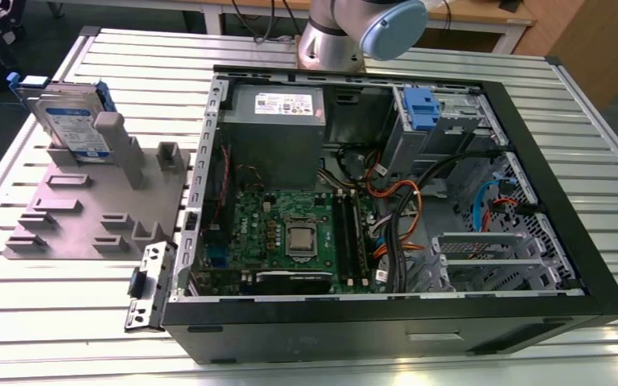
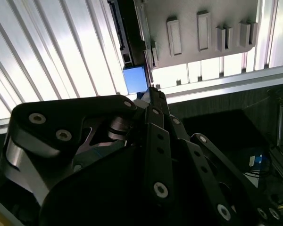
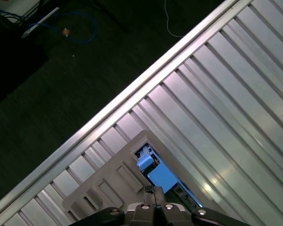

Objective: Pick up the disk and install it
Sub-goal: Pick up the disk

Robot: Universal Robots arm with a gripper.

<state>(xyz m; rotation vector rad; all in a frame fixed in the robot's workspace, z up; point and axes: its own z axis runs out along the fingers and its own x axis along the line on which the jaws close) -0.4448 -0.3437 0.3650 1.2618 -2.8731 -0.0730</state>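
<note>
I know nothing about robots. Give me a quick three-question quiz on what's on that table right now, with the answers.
1. True or false: the disk already sits inside the open computer case.
2. What is the disk standing in? A) the grey holder B) a cardboard box C) a person's hand
3. Fill in: the disk's carrier frame is coloured ____.
Key: 1 false; 2 A; 3 blue.
</note>
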